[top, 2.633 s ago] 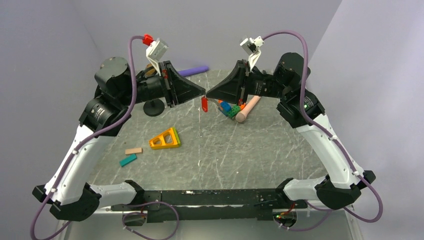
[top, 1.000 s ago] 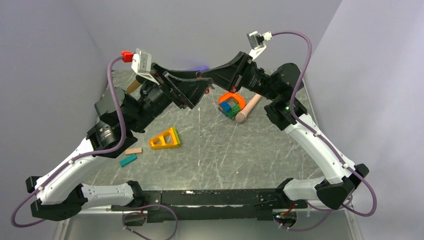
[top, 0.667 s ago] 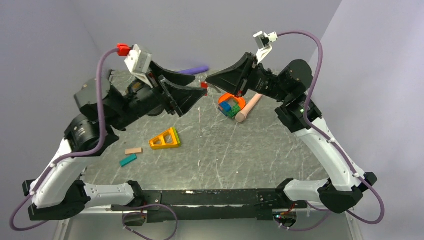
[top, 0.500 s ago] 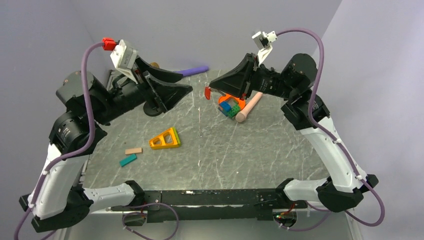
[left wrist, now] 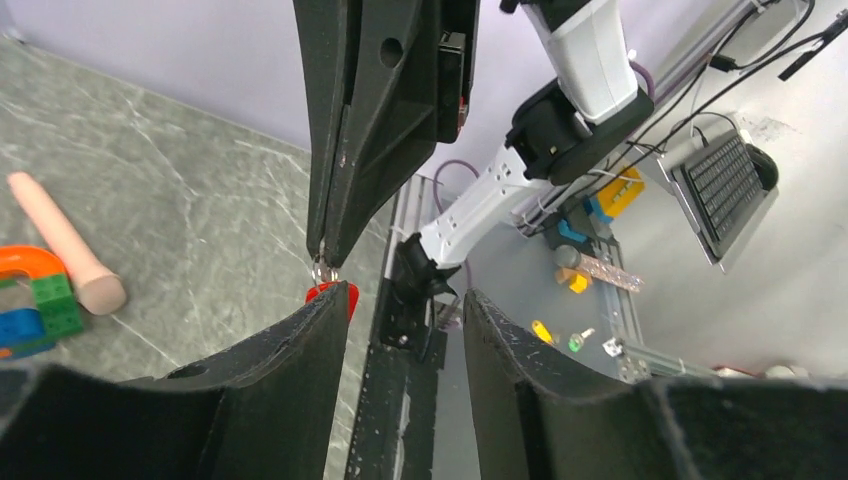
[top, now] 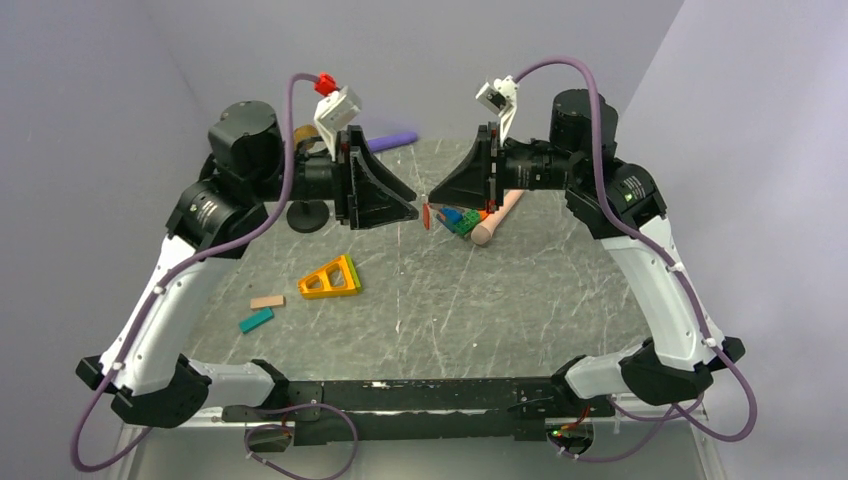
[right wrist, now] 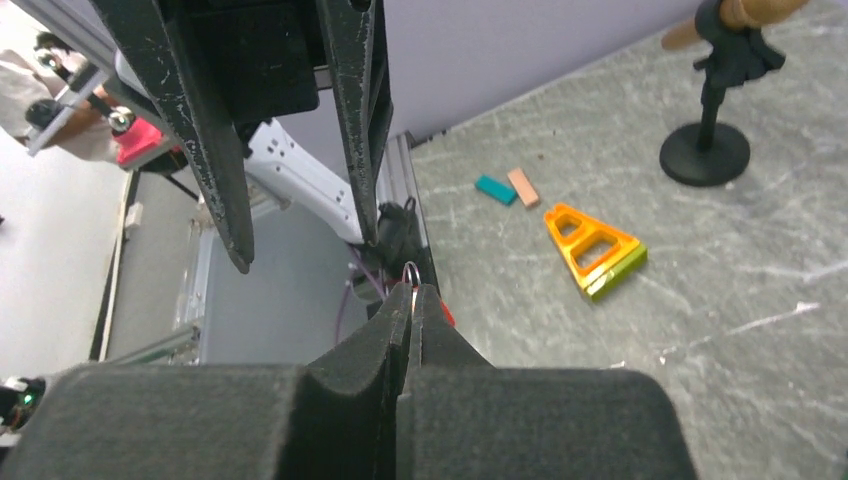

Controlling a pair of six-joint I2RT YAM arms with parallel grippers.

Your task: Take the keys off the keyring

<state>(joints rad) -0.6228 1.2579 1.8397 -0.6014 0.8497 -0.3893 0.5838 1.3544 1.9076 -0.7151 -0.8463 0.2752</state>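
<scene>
Lilac walls [top: 420, 60] close in a grey marbled table [top: 480, 300]. Both arms reach in from the near edge and bend toward each other over the far half of the table, the left arm [top: 180, 290] on one side and the right arm [top: 660, 290] on the other. Their tips face each other, almost meeting.

The left gripper [top: 412, 203] is agape: its wrist view shows a clear gap between its two fingers [left wrist: 300, 340], with nothing between them. The right gripper [top: 432, 197] is pressed closed, and its wrist view shows the tips pinching a small metal ring [right wrist: 411, 270].

On the table, an orange triangle [top: 330, 278] with a green edge lies left of centre. A black stand [right wrist: 705, 155] with a wooden piece on top is behind it, near the left arm. An orange loop [left wrist: 30, 260] holding blue and green blocks lies under the right gripper, with a pink peg [top: 497, 215] just beside it. A purple rod [top: 390, 141] lies by the far wall. A teal block [top: 256, 320] and a tan block [top: 267, 301] sit close together at the left.

The key [top: 427, 216], a tiny red piece, hangs from the ring below the right gripper's tips, up off the table. In the left wrist view it sits right at the tip of one left finger, partly hidden by it. I cannot tell whether they touch.
</scene>
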